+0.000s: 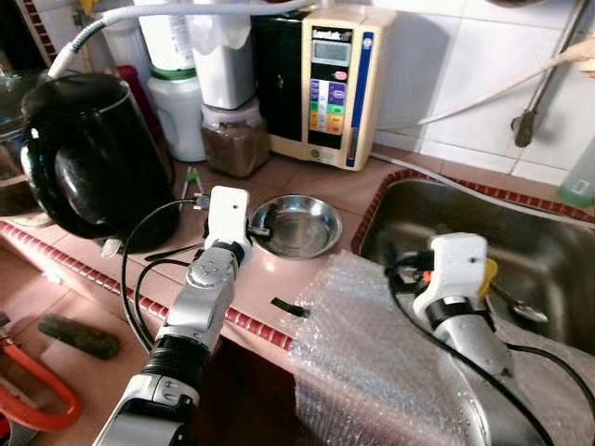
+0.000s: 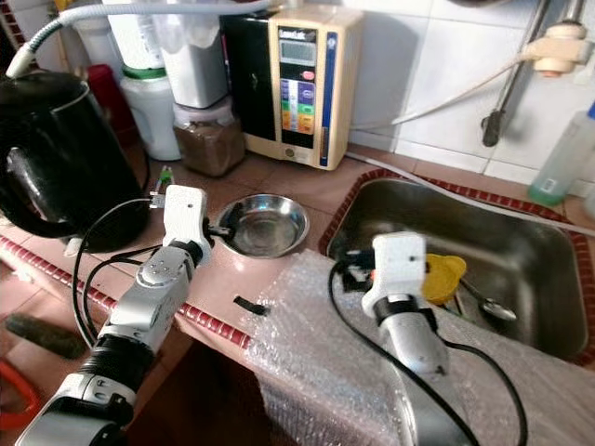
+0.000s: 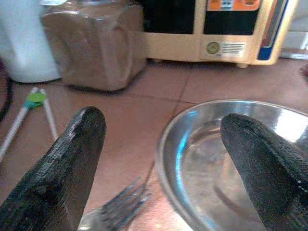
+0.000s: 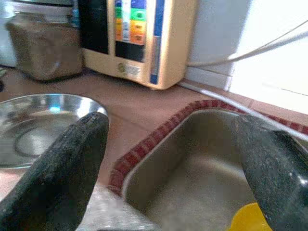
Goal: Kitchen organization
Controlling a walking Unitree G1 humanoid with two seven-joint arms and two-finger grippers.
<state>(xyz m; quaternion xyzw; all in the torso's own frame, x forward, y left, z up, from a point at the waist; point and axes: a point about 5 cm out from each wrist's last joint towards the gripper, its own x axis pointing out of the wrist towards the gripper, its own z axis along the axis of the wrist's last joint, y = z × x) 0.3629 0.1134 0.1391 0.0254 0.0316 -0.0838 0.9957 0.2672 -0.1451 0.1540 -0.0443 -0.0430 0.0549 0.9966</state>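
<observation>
I am holding the left arm extended forward over the tiled counter [image 1: 325,186], its wrist level. The left gripper [image 3: 161,159] is hovering with fingers spread wide and nothing between them, straddling the near left rim of the steel bowl [image 1: 296,225]. A fork [image 3: 118,209] is lying on the counter just beside that rim, between the fingers [image 3: 62,168].

I am holding the right arm reaching forward above the bubble wrap [image 1: 372,362] draped over the counter edge. The right gripper [image 4: 168,159] is also released, fingers apart, pointing at the sink [image 2: 521,279] corner. A yellow item [image 2: 444,276] and a spoon [image 2: 488,307] are lying in the sink. A black kettle [image 1: 88,158] is standing at the counter's left.
</observation>
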